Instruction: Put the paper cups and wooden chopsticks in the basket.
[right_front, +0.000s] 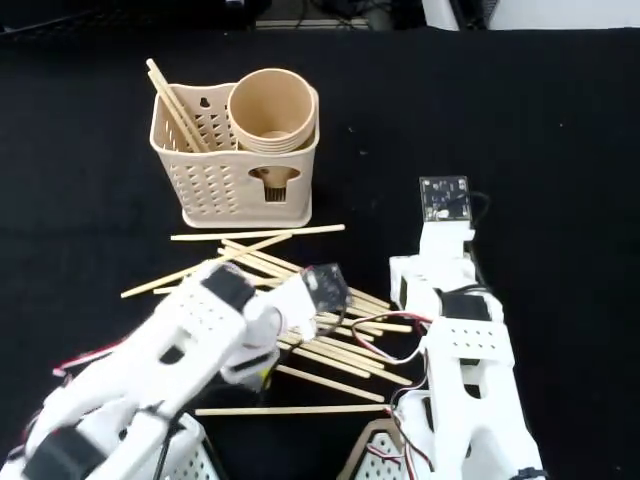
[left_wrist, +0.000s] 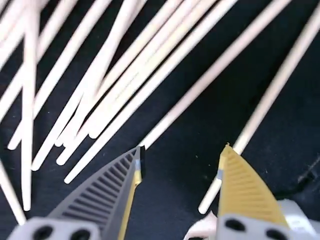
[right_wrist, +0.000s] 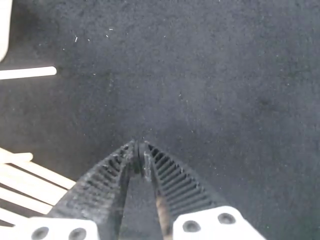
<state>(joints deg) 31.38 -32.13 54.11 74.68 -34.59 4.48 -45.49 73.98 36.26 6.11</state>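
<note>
Cups (right_front: 272, 105) already stacked in basket (right_front: 215, 190), a few sticks beside them; loose chopsticks (right_front: 345, 352) fanned on cloth (right_front: 560, 120) in front of it. I have left gripper (left_wrist: 183, 149) low over the pile, jaws spread wide, nothing held, presumably to straddle one stick; its wrist view shows stick ends by both fingers, where the arm blocks the high view. Right gripper (right_wrist: 139, 147) pinched closed, empty, over bare cloth beside the pile.

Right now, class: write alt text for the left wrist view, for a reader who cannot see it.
The left gripper, its fingers open, one grey and one yellow, hangs over loose wooden chopsticks fanned across a black tabletop. One chopstick passes behind the yellow finger.
</note>
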